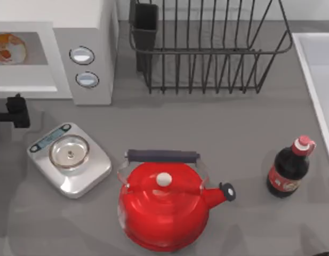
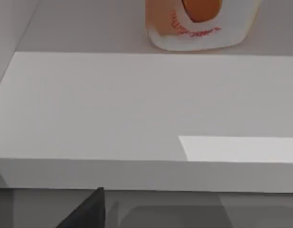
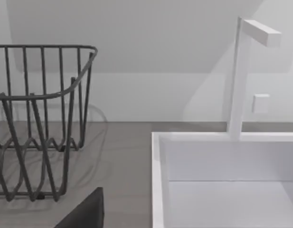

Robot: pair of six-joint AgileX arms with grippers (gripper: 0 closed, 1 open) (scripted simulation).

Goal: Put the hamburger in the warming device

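the hamburger already sits on the grey cavity floor of the warming device at the upper left of the top view, and the left pincer hangs just outside the opening, whether apart or together i cannot tell. a careless withdrawal could clip the open front edge or the kitchen scale close below it. the frame edge cuts off the hamburger, cavity and left arm.

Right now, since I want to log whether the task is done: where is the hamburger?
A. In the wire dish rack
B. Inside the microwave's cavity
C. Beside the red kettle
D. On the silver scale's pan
B. The hamburger lies inside the grey cavity of the microwave at the table's left rear, with the left hand just outside, in front of it.
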